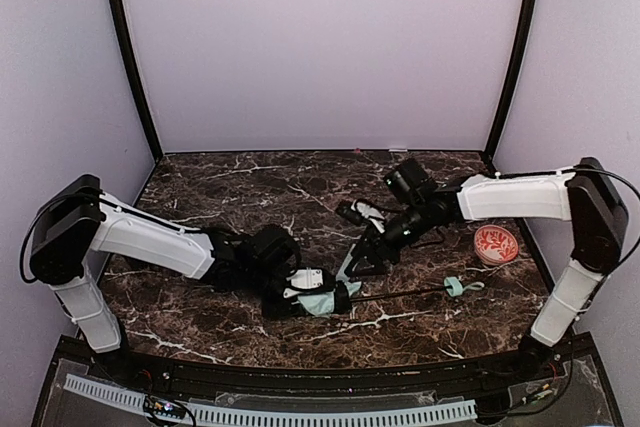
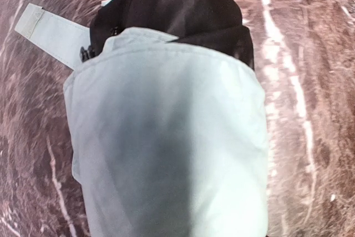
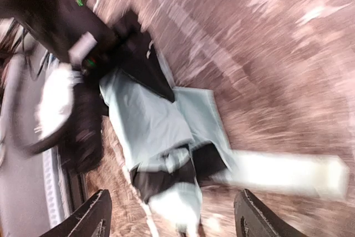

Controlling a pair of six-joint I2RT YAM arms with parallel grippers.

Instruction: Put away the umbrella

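The umbrella lies at the table's front middle, a bunch of pale mint fabric with black lining. Its thin black shaft runs right to the small mint handle. My left gripper is at the fabric bunch and seems shut on it. In the left wrist view the mint fabric fills the middle of the frame and hides my fingers, with a closing strap at top left. My right gripper hovers open just above the bunch. In the right wrist view, which is blurred, the fabric lies beyond my spread fingertips.
A small red-and-white round dish sits on the dark marble table at the right, under my right forearm. Black frame posts and pale walls close in the table at the back and sides.
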